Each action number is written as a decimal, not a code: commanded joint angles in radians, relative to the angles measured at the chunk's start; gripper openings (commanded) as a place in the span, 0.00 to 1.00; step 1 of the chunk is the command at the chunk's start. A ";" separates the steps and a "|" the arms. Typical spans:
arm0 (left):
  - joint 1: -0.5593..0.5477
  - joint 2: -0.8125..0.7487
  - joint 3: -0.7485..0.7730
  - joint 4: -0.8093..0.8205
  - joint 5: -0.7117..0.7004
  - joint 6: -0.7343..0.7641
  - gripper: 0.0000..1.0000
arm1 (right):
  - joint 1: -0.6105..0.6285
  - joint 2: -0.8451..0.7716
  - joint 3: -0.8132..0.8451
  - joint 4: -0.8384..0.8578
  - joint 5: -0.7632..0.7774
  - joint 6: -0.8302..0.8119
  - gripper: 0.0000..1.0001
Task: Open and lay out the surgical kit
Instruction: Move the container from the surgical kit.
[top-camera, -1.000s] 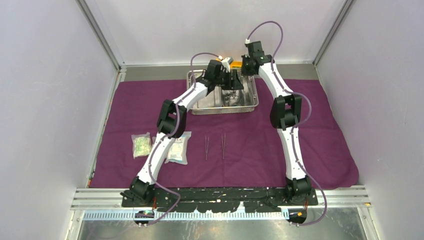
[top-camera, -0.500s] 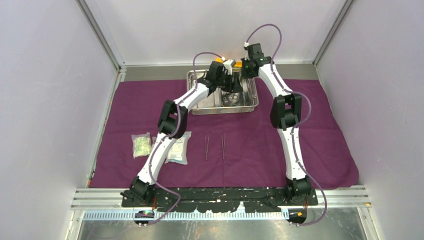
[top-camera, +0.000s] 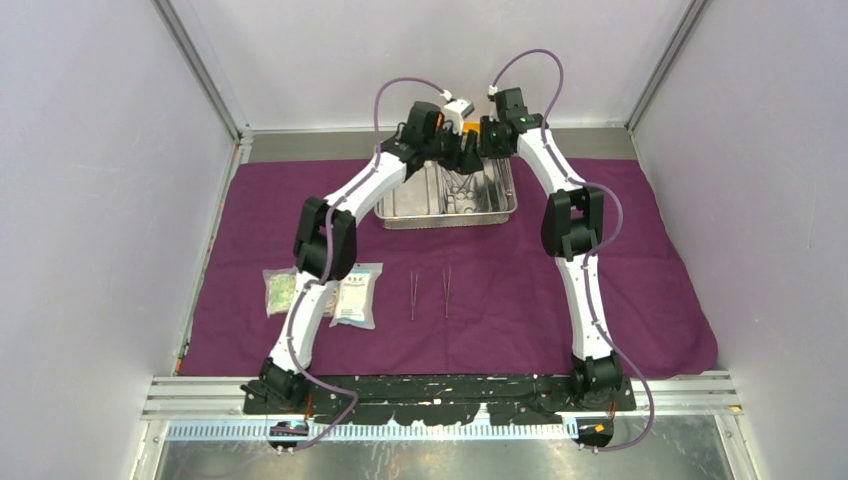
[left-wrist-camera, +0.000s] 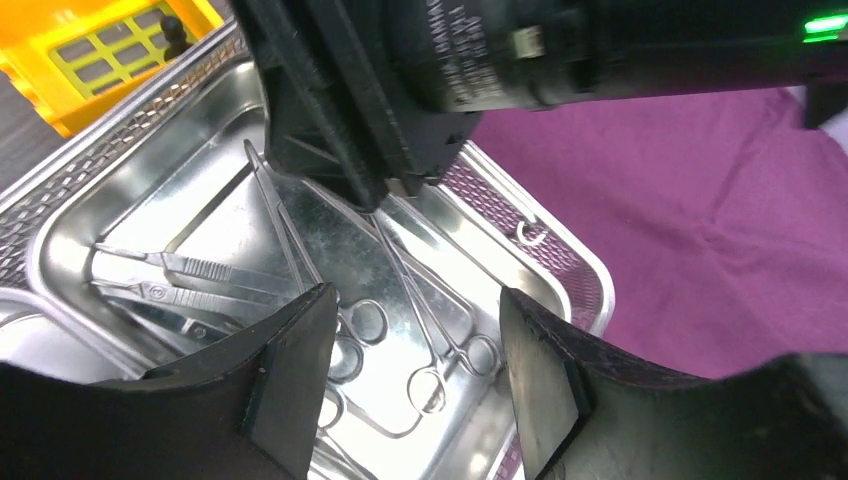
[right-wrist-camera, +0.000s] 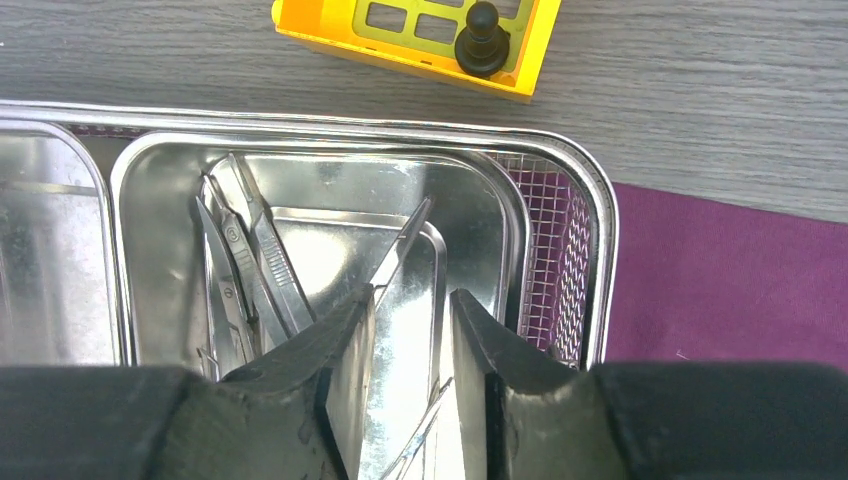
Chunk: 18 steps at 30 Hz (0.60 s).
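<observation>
Both arms crowd the steel tray, which sits on the purple cloth at the middle of the desk's far edge, and that crowding is the main hazard. The right claw has its jaws partly apart, with a thin blade running into the gap (whether it touches a pad I cannot tell). It hangs close by the left claw, which is spread wide and empty over the ring-handled clamps. A careless lift could knock the two claws together, or snag tangled rings and drag several instruments out at once. A tool dropped on the way could scatter the tweezers and packets lying toward the near edge.
</observation>
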 joint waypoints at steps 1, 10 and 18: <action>0.002 -0.169 -0.080 0.001 0.011 0.063 0.63 | 0.002 -0.059 0.033 0.034 -0.018 0.012 0.41; 0.002 -0.355 -0.295 -0.014 -0.002 0.106 0.64 | 0.008 0.019 0.090 0.025 -0.002 0.011 0.46; 0.002 -0.435 -0.392 -0.014 0.022 0.095 0.64 | 0.026 0.084 0.143 0.012 0.053 0.015 0.46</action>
